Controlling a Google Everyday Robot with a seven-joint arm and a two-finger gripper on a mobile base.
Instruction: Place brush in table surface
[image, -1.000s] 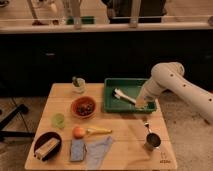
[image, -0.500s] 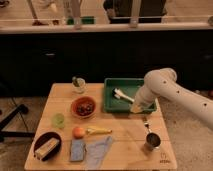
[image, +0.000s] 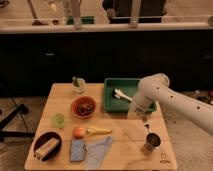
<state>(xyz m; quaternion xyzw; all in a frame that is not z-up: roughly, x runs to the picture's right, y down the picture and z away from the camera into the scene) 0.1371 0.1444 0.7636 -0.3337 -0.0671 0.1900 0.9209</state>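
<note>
Brush (image: 121, 93) not yet lifted. Tool (image: 134, 107) now low at the 3 o'clock end of the green tray (image: 111, 103), swung in toward 9 o'clock since a second ago; wide or narrow, cannot tell, masked by the arm (image: 165, 97). Lies inside the tray, head toward 10 o'clock. Probably still needs grasping, then carrying out to the bare surface (image: 125, 126) at 6 o'clock.

The arm (image: 176, 102) is white: smooth rounded shells, thick where it comes in from the right edge and ending in a bulbous joint cap at its left end. A few small dark dots mark the casing towards the right. The gripper (image: 136, 109) – a paler, greyish stub below that cap – sits at the right side of the green tray (image: 120, 80).
</note>
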